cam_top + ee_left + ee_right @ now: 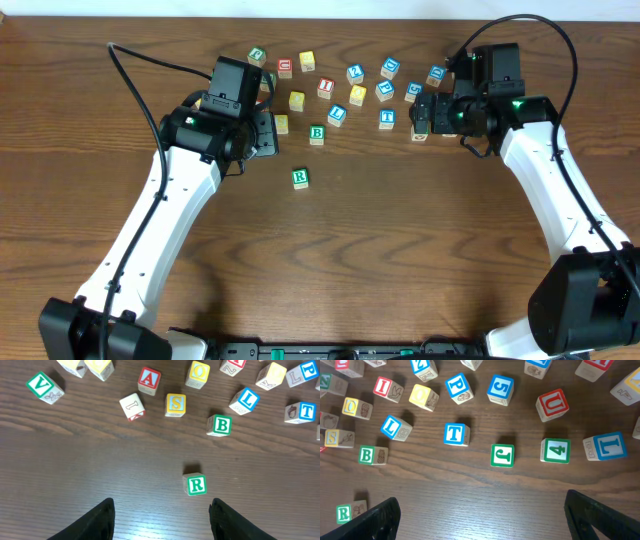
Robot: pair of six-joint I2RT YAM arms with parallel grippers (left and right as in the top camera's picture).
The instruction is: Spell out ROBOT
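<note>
The green R cube [300, 177] [195, 484] stands alone on the wood, nearest me. Behind it sits the green B cube [317, 134] [220, 425] [370, 455]. The blue T cube [386, 118] [454, 434] [301, 412] lies further right. Yellow-faced cubes lie in the scatter, one lettered O [355, 407] and another beside it [422, 396]. My left gripper [265, 132] [162, 510] is open over bare wood, with the R just ahead of its right finger. Short of the T, my right gripper [422, 115] [481, 502] hangs wide open, holding nothing.
Other cubes crowd the back of the table: yellow S [175, 405], red A [149, 380], green V [44, 386], blue L [395, 427], green J [502, 455], green 4 [556, 450], red U [552, 404]. Bare wood lies in front of the R.
</note>
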